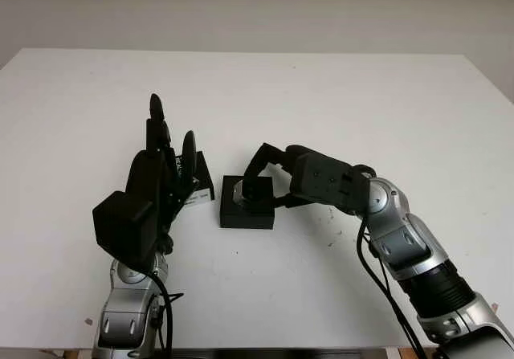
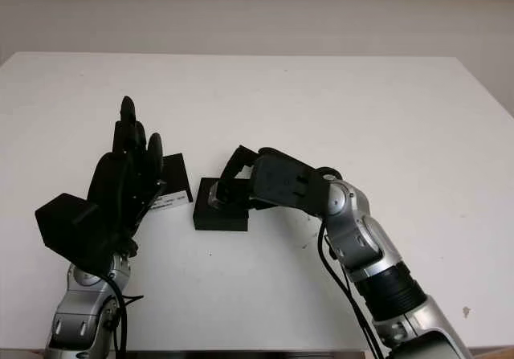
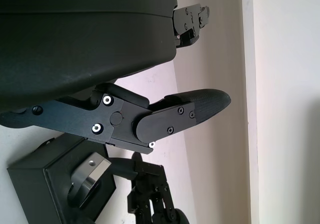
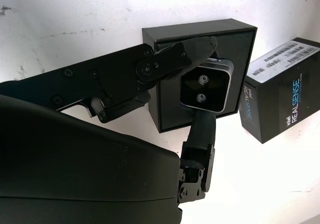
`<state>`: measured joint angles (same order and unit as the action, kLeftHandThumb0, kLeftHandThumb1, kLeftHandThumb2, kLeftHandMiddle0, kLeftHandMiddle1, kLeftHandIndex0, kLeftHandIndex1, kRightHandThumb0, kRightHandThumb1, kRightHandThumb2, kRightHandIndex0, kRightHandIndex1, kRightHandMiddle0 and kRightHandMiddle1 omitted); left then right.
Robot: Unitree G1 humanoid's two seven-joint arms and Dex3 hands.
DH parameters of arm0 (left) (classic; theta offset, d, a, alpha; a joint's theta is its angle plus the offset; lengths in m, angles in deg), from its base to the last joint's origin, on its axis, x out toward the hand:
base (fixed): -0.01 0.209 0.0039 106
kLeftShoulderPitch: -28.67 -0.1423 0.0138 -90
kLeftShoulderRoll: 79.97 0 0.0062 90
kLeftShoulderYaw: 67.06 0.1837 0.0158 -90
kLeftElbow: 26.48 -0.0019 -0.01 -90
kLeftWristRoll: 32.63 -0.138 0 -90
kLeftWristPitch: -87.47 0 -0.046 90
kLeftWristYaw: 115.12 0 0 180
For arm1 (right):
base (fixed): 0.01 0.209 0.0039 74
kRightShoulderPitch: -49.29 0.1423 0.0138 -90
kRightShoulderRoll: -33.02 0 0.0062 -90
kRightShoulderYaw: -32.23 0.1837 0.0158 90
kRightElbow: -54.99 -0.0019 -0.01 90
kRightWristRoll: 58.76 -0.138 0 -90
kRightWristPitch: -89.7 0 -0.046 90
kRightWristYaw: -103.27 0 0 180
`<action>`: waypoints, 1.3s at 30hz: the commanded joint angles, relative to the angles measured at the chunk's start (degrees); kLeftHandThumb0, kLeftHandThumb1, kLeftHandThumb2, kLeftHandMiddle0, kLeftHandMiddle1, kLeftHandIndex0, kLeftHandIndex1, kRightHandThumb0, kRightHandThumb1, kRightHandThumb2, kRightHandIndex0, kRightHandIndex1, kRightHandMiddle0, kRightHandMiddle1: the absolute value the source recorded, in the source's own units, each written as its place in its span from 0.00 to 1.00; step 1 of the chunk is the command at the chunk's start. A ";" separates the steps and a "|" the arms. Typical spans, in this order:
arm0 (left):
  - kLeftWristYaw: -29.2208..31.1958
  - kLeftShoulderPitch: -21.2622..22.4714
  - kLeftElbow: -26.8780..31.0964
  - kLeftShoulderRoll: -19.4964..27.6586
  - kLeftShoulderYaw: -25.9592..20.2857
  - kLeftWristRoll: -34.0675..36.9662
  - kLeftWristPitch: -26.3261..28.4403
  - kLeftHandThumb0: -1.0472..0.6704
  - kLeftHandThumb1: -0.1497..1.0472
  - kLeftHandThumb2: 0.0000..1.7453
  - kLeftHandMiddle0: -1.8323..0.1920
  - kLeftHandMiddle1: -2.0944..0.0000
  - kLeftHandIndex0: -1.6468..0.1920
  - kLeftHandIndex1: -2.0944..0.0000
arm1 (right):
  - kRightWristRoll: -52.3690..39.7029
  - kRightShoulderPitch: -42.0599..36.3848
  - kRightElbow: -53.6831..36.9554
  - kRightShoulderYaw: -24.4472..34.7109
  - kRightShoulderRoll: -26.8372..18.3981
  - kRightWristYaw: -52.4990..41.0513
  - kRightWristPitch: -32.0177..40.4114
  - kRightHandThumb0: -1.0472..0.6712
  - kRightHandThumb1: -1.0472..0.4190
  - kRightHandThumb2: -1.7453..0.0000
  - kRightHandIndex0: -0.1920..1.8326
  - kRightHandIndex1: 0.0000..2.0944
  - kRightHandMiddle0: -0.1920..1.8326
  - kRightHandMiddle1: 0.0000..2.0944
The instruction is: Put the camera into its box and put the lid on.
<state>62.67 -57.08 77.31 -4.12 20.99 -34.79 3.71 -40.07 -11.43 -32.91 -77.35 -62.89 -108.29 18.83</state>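
So the camera (image 4: 206, 90) is sitting inside the open black box (image 1: 246, 202) in the middle of the white counter (image 1: 337, 102), and the right hand (image 1: 269, 184) has its fingers opening around it, one on each side. The lid (image 4: 285, 86), with REALSENSE printed on it, lies just beside the box. The left hand (image 1: 165, 170) is raised upright over the lid, open, holding nothing.
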 commanded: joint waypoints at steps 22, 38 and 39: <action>-0.37 -0.44 1.07 -0.42 0.21 -0.08 -0.34 0.28 1.00 0.37 1.00 0.98 1.00 0.98 | -5.75 1.62 4.72 10.77 1.23 12.68 -24.60 0.24 0.05 0.97 0.13 0.08 0.12 0.08; 0.88 -0.43 1.73 0.68 -0.66 0.96 0.37 0.27 1.00 0.37 1.00 0.97 1.00 0.98 | 3.71 -14.71 -12.89 8.76 2.30 19.33 -18.41 0.23 0.10 0.97 0.14 0.18 0.10 0.36; 1.03 -0.37 1.70 0.69 -0.77 1.22 0.45 0.27 1.00 0.37 1.00 0.97 1.00 0.98 | 4.68 -15.74 -13.27 8.26 2.85 20.28 -18.49 0.23 0.10 0.97 0.14 0.17 0.11 0.35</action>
<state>63.49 -57.48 77.99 -3.85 20.44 -33.77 4.00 -36.28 -26.08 -44.64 -68.64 -60.73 -89.01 0.11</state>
